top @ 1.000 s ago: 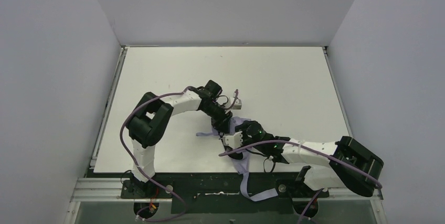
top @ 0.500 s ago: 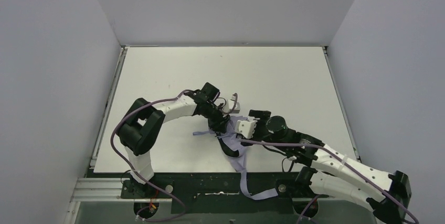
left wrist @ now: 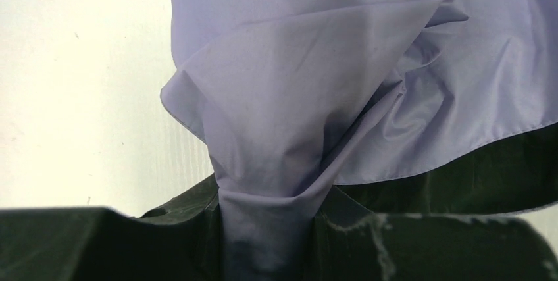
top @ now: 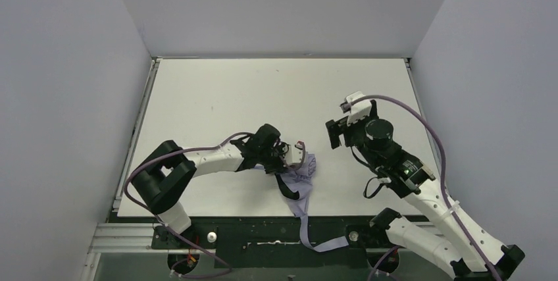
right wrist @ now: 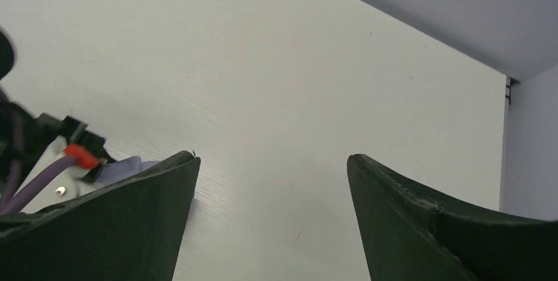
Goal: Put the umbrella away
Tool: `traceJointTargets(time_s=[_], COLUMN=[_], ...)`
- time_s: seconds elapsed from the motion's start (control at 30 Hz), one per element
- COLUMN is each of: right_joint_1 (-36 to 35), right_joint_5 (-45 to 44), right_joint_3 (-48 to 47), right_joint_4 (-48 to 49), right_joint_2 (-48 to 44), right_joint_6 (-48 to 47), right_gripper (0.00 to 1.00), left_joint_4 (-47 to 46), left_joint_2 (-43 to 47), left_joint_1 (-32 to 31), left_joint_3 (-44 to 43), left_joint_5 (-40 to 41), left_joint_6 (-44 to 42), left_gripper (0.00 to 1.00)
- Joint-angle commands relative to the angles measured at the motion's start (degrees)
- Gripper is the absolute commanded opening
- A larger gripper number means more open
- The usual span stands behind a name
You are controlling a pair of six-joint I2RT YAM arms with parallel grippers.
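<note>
status: left tool (top: pixel 295 161) is clamped nearly closed on a gathered fold of the umbrella (top: pixel 306 168). In the left wrist view the lavender cloth necks down between the two dark fingers (left wrist: pixel 421 245) and fans out past them, with the dark underside (left wrist: pixel 460 176) showing on the right. It looks like a cloth pinch, not a hold on anything rigid. I see no shaft, handle or closure strap in any view, so I can't tell which way the umbrella is lying. It sits as a loose crumpled bundle on the counter (top: pixel 230 97), near edge, about centre, just right of the left tool. A long lavender strip (top: pixel 309 228) trails off the near edge toward the arm bases; can't tell if it's canopy or a sleeve. The left arm lies low and stretched right, my read is that it's anchoring the bundle so the cloth doesn't slide. right tool (right wrist: pixel 271 162) is spread wide with nothing between the fingers, only bare counter. It hangs above the counter to the right of the bundle and a bit farther back, apart from it, pointed left toward it. I'd guess it's staged for a fresh grab. The canopy is nowhere near wrapped, so the task is far from done. The risk with a cloth-only pinch is that fabric slips or drags when pulled.
</note>
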State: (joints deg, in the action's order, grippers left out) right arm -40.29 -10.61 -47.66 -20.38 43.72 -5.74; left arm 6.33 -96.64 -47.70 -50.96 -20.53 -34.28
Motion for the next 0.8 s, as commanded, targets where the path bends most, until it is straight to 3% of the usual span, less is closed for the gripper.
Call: traceJointTargets(time_s=[0.0, 0.13, 0.23, 0.37, 0.53, 0.77], right_joint_1=[7.6, 15.0, 16.3, 16.0, 15.8, 15.8], right_joint_5=[4.4, 21.5, 33.8, 39.9, 49.4, 55.0], right_joint_3=[-5.5, -12.1, -13.8, -13.8, -11.8, -13.2], right_joint_4=[-1.2, -9.1, -15.4, -15.9, -11.2, -15.5], right_joint_2=[6.8, 18.6, 29.3, 36.5, 37.9, 41.3], right_joint_6=[7.8, 6.5, 0.5, -1.8, -4.8, -13.2], right_gripper=[0.88, 0.90, 0.89, 0.88, 0.89, 0.90], left_joint_4=[-9.4, -19.2, -26.1, -33.2, -39.8, -44.7], left_joint_2=[1.3, 0.8, 0.5, -0.9, -2.6, -5.6], left_joint_1=[-4.0, -7.0, -8.8, -11.3, -13.5, -15.6], left_joint_3=[5.9, 10.1, 13.5, 16.5, 19.4, 20.5], left_joint_5=[10.5, 18.7, 21.8, 25.4, 29.2, 32.6], left_joint_6=[-3.3, -4.3, -6.5, -10.9, -15.3, -18.6], left_gripper=[0.00, 0.00, 0.00, 0.00, 0.00, 0.00])
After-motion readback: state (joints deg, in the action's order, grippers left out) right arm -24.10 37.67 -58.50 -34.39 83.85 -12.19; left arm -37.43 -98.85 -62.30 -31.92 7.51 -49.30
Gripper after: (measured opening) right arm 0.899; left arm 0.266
